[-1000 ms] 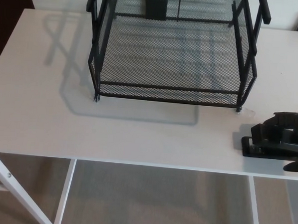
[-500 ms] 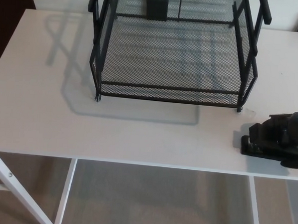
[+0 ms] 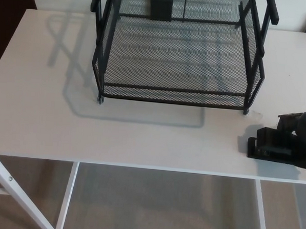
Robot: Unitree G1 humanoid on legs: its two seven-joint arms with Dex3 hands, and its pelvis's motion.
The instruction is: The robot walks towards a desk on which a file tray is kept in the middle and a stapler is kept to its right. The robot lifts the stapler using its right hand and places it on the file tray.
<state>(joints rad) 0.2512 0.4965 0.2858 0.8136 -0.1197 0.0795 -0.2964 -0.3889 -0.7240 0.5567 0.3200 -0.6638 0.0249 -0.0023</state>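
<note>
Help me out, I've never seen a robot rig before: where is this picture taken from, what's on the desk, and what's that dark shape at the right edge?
This is one picture from a camera on a humanoid robot's head, looking down at the work in front of it. The surface is a white desk. In the middle, toward the back, stands a black wire-mesh file tray. Near the front right corner a black stapler rests on the desk. The dark shape at the right edge is the robot's right hand, reaching in from that side and lying over part of the stapler. The picture's edge cuts the hand off, so I can't tell whether it has gripped the stapler. The left hand isn't in view.
</note>
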